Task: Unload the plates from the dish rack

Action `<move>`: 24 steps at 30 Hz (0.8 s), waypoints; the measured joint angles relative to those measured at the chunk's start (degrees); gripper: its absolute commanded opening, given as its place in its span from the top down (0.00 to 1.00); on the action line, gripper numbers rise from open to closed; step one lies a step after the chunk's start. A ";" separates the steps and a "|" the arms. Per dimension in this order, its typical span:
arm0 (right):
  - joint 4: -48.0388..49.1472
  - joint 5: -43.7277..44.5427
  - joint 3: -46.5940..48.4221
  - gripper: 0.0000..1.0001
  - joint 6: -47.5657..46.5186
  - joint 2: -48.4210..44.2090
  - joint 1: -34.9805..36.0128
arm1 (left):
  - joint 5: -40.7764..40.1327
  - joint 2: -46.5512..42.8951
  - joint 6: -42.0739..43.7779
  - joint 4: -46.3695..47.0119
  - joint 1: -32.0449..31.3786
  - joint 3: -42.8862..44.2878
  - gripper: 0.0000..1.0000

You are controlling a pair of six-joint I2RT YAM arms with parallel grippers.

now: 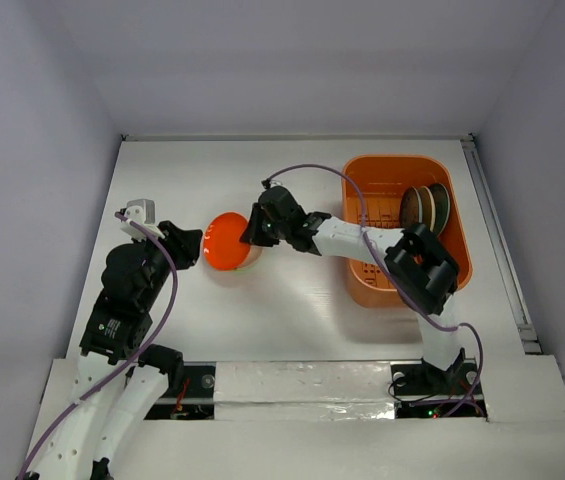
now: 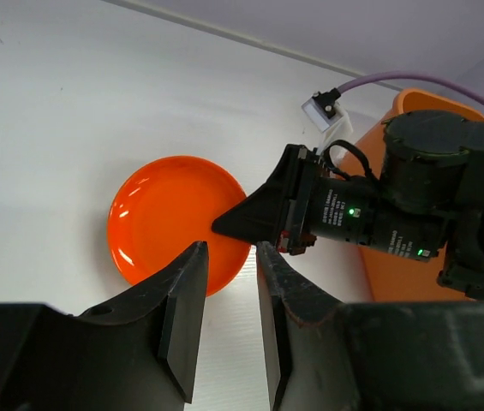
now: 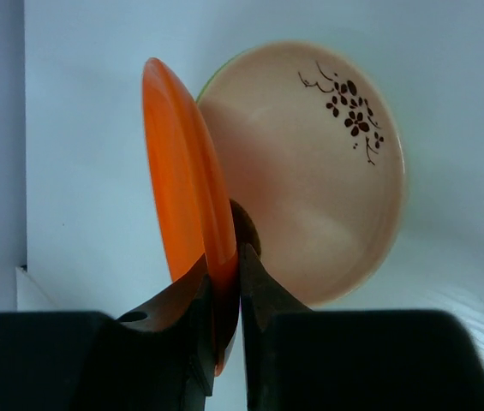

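Note:
My right gripper (image 1: 259,228) is shut on the rim of the red-orange plate (image 1: 226,242) and holds it tilted over the table, left of the dish rack (image 1: 362,285). In the right wrist view the plate (image 3: 182,171) stands edge-on between my fingers (image 3: 223,261). Behind it lies a pale plate (image 3: 310,163) with a dark flower sprig and a green rim. My left gripper (image 1: 194,245) is open and empty at the red-orange plate's left edge, and the left wrist view shows the jaws apart (image 2: 231,250) just short of the plate (image 2: 169,218). Dark-rimmed plates (image 1: 424,207) stand in the rack.
The orange rack fills the right side of the table, and its corner shows in the left wrist view (image 2: 391,274). The right arm's elbow (image 1: 422,265) hangs over the rack's near end. A purple cable (image 1: 312,168) loops above the right forearm. White walls enclose the table.

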 measured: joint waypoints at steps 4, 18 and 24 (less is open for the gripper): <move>0.94 0.17 -2.03 0.69 1.73 0.22 -0.02 | 0.42 0.00 0.00 0.00 0.00 0.00 0.73; -6.78 8.24 -1.92 0.13 -2.99 -0.87 -0.02 | 0.85 0.00 0.00 0.00 0.00 0.00 0.73; -16.57 18.16 -0.37 0.95 -9.64 -8.55 -0.02 | 0.94 -0.02 0.00 0.00 0.00 0.00 0.73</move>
